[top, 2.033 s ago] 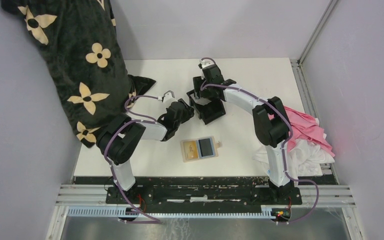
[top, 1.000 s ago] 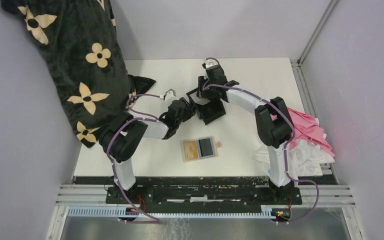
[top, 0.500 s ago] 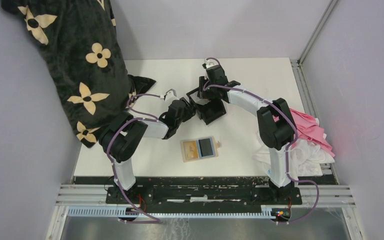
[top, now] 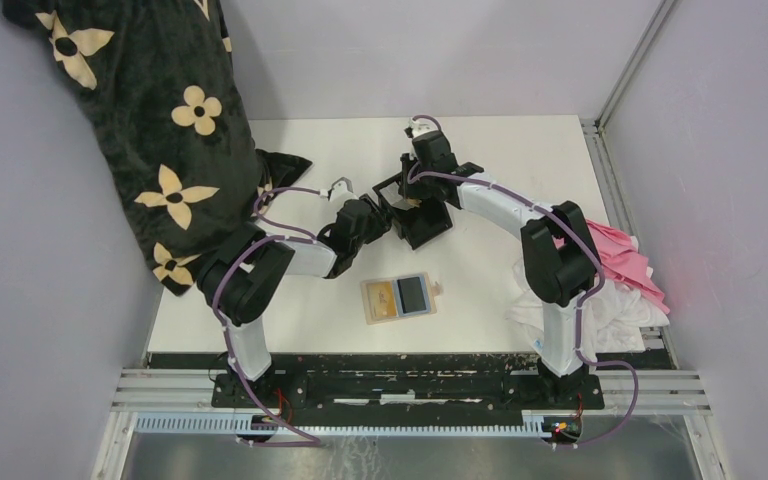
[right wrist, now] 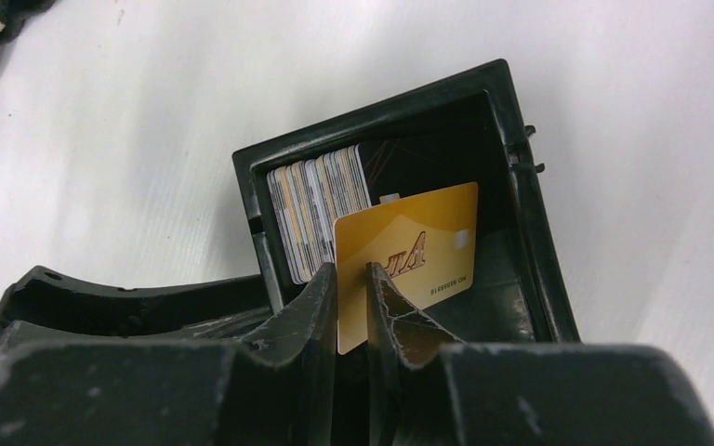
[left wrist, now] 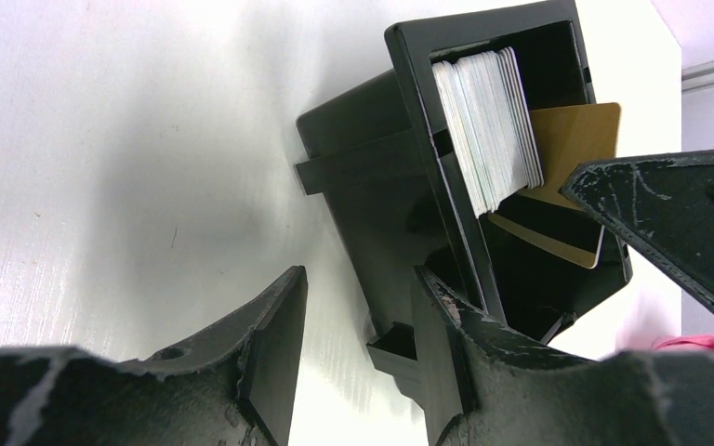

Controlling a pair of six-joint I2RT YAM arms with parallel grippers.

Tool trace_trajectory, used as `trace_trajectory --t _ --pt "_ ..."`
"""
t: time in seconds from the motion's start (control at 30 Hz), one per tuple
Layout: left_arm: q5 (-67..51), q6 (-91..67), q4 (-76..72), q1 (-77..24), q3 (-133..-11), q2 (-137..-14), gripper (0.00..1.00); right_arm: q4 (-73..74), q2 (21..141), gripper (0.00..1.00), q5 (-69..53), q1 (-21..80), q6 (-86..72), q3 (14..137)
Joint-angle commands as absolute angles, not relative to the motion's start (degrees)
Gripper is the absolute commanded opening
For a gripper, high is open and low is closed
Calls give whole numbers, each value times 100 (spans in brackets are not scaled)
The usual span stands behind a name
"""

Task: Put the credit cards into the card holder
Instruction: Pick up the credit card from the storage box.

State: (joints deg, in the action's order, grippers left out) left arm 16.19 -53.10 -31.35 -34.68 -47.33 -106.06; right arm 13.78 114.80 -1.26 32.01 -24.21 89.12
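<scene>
A black tray holds a stack of credit cards standing on edge. One golden-yellow credit card leans away from the stack, and my right gripper is closing on its lower corner. The left wrist view shows the same stack and the golden card. My left gripper is open at the tray's outer wall, one finger against it, with bare table in the gap. The tan card holder lies open flat near the front, with golden and dark blue rectangles on it.
A black cloth with cream flowers hangs over the table's left side. Pink and white cloths are piled at the right edge. Both arms meet at the tray in the middle.
My right gripper's jaws have narrowed onto the golden card, and the right arm's elbow has drifted slightly right. The left arm and the card holder have stayed put.
</scene>
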Motion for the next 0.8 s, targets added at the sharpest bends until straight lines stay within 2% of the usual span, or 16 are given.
trace_trajectory --t 0.0,0.6,0.77 --pt "1608 -5390 -3219 -3459 -4793 -10304 52 1419 11210 18 -4 3261 -2364 8983" --pt "1637 -5279 -3081 -3462 -4586 -9894 52 2029 10642 2 905 3394 -1909 8790" --pt "1681 -5163 -2869 -3464 -4578 -9734 52 2013 10099 1 1266 3440 -1846 8270"
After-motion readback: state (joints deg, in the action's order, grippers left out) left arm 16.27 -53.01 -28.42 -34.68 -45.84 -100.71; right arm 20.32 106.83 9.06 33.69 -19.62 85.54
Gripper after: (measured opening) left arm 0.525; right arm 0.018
